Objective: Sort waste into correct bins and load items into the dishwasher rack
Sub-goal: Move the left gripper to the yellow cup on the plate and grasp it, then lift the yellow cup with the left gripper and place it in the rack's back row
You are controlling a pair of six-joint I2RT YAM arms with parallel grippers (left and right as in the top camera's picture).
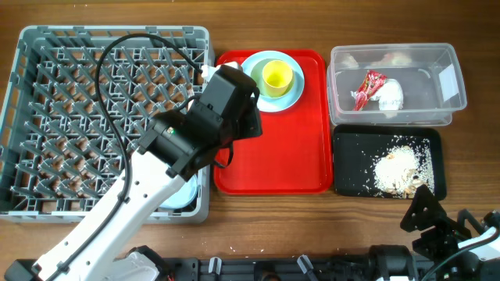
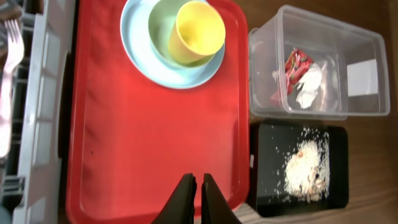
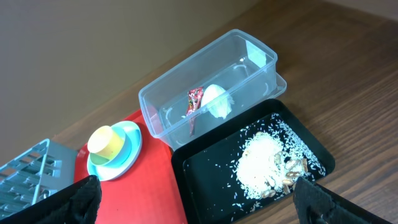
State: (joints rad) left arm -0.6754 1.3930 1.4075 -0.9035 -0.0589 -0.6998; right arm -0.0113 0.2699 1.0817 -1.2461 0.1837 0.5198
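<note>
While yellow cup [image 1: 276, 75] and pale blue round plate [image 1: 291, 97] are waiting on red serving tray [image 1: 273, 156], waste [image 1: 373, 86] is lying binned beside it | left gripper [image 2: 199, 186] closed, empty, above tray | right gripper [image 3: 199, 208] gaping, empty

A flat red serving tray [image 1: 281, 148] with a raised rim and rounded corners lies near the middle of the brown wood-grain desk [image 1: 258, 222], its long sides running twelve to six o'clock. Desk wood shows along its six o'clock edge.
</note>
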